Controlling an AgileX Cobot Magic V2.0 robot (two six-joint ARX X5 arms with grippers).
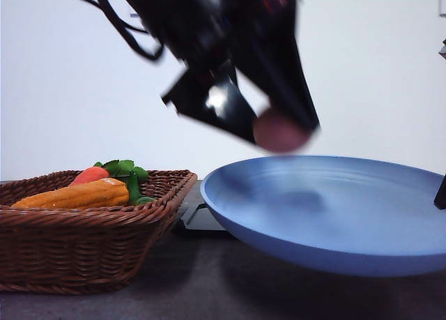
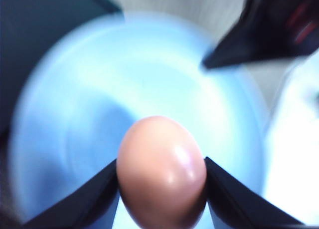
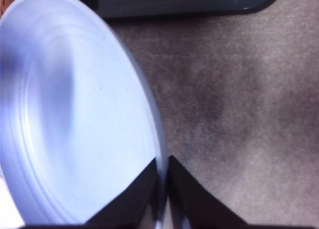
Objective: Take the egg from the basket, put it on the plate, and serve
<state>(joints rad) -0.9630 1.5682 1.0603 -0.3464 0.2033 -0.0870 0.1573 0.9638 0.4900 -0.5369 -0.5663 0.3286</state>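
My left gripper point(image 1: 282, 128) hangs over the light blue plate point(image 1: 334, 215), shut on the tan egg point(image 1: 280, 132). In the left wrist view the egg point(image 2: 162, 171) sits pinched between both black fingers, with the plate point(image 2: 89, 114) blurred beneath it. The plate is lifted off the table and tilted. My right gripper point(image 3: 163, 186) is shut on the plate's rim point(image 3: 160, 154), one finger on each side. The brown wicker basket point(image 1: 83, 243) stands at the left with no egg showing in it.
The basket holds an orange corn cob point(image 1: 73, 194) and a red carrot-like vegetable with green leaves point(image 1: 115, 172). A flat black tray point(image 1: 198, 215) lies behind the plate, its edge point(image 3: 184, 2) also in the right wrist view. Grey table surface point(image 3: 239, 114) stretches beside the plate.
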